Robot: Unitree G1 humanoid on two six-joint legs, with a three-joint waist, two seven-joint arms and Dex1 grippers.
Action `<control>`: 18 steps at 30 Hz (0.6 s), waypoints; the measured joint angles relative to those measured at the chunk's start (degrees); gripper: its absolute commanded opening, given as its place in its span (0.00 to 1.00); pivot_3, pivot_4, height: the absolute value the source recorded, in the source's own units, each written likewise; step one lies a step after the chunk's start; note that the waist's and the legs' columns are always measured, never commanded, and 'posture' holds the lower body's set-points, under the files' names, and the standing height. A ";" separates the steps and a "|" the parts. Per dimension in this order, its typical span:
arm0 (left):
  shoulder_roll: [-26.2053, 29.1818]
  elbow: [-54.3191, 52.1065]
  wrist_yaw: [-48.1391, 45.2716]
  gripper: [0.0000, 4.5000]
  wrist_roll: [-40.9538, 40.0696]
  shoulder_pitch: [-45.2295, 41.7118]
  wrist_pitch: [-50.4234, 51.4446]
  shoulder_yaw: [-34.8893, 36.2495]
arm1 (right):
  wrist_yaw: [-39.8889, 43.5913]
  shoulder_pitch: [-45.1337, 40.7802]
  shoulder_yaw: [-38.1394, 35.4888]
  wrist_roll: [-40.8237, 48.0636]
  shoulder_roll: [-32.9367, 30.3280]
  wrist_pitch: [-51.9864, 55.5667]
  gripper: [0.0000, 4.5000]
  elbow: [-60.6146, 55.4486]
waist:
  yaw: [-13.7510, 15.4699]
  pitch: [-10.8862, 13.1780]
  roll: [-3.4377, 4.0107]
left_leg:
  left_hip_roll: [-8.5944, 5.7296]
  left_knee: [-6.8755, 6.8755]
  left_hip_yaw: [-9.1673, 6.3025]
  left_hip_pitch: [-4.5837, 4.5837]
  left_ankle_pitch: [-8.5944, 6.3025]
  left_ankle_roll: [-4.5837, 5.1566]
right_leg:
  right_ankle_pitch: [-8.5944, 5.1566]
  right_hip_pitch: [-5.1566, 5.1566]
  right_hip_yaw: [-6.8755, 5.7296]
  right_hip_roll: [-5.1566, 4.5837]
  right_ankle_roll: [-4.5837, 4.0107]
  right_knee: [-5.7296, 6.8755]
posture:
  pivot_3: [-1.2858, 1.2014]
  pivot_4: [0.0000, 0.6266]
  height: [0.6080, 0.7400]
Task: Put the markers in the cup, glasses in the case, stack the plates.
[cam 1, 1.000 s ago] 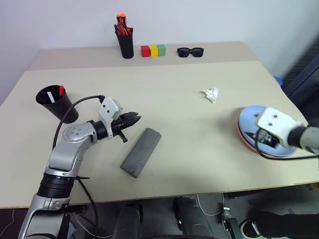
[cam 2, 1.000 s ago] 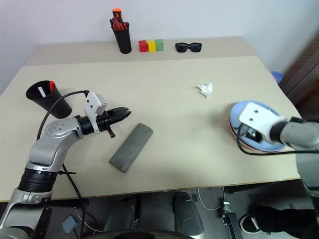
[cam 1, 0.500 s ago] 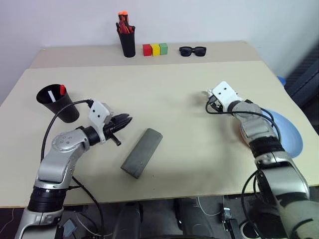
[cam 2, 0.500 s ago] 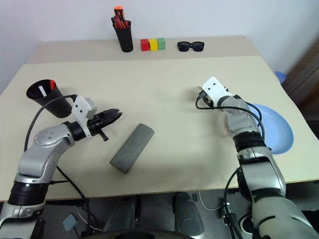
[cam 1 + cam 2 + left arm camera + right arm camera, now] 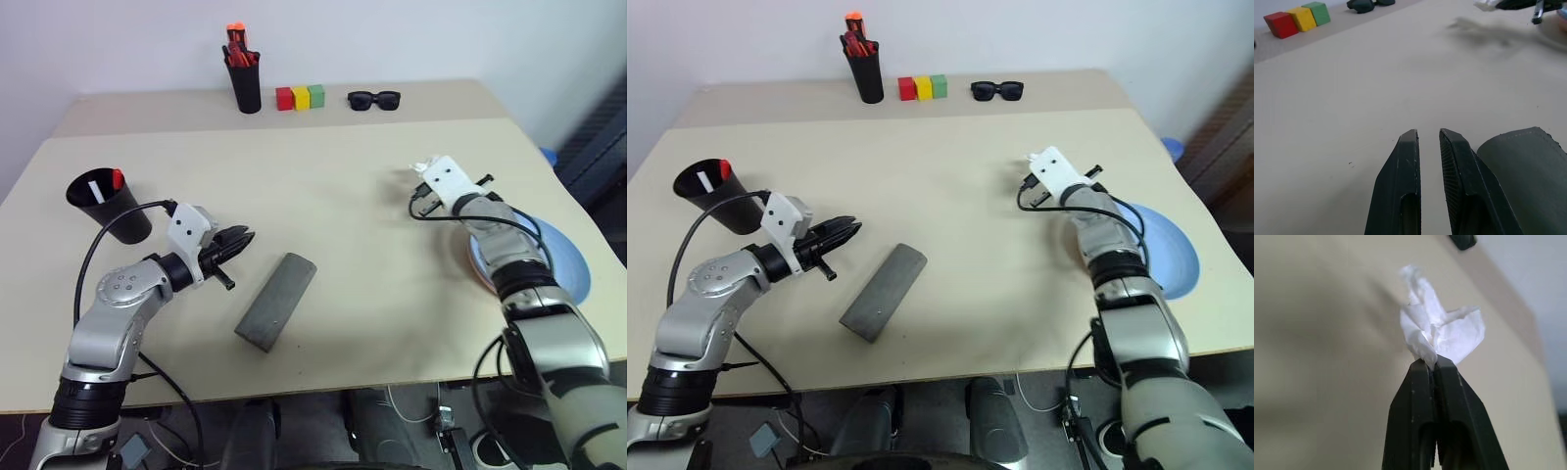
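1. The case (image 5: 276, 301) is the grey oblong shell lying shut and flat on the table (image 5: 323, 215), slanted, nearest to us; we place everything else from it.
2. Just beside the case, on its left, we see the left gripper (image 5: 238, 240) hovering roughly level, its tips aimed toward the case's far end. In the left wrist view its two black fingers (image 5: 1400, 191) stand almost together with a thin slit between them, gripping nothing, and the case's rounded end (image 5: 1525, 166) sits next to them.
3. Left of the case and a little farther back stands the cup (image 5: 110, 205), upright, with the markers (image 5: 108, 182) inside it, a white one and a red one poking up at the rim.
4. Well to the right of the case, at the table's right edge, we see the plates (image 5: 563, 259) stacked, the light blue one on top with a sliver of pink under its near-left rim.
5. Right of the case and farther back, the right gripper (image 5: 1431, 363) is pinched tight on a crumpled white tissue (image 5: 1442, 333).
6. Far behind the case, along the back of the table, stand a black pen holder (image 5: 245, 83), three coloured blocks (image 5: 300, 97) and black sunglasses (image 5: 374, 100).
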 measured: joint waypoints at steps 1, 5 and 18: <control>-0.07 0.48 -0.05 0.14 0.05 -0.32 -0.05 -0.06 | 1.46 2.65 -0.72 0.56 -1.68 1.57 0.01 -4.44 | 0.18 0.00 0.00 | -0.01 0.00 -0.01 0.00 -0.01 0.02 | -0.01 0.00 0.00 -0.01 0.02 -0.01 | 0.52 0.24 1.00; -0.53 3.50 -1.23 0.14 0.19 -2.59 -0.60 -1.47 | 10.98 18.54 -8.52 5.30 -11.64 11.11 0.01 -29.53 | 1.05 -0.01 0.06 | -0.04 0.02 0.00 -0.01 -0.08 0.13 | -0.06 0.01 0.00 -0.04 0.09 -0.03 | 0.52 0.24 1.00; -2.40 8.87 -2.50 0.14 1.02 -4.29 -5.03 -2.68 | 23.57 39.65 -23.16 11.47 -22.49 25.18 0.87 -51.48 | -0.74 -0.04 0.03 | -0.03 0.21 0.21 0.13 -0.11 0.18 | -0.19 0.09 0.17 -0.03 -0.11 -0.03 | 0.52 0.24 1.00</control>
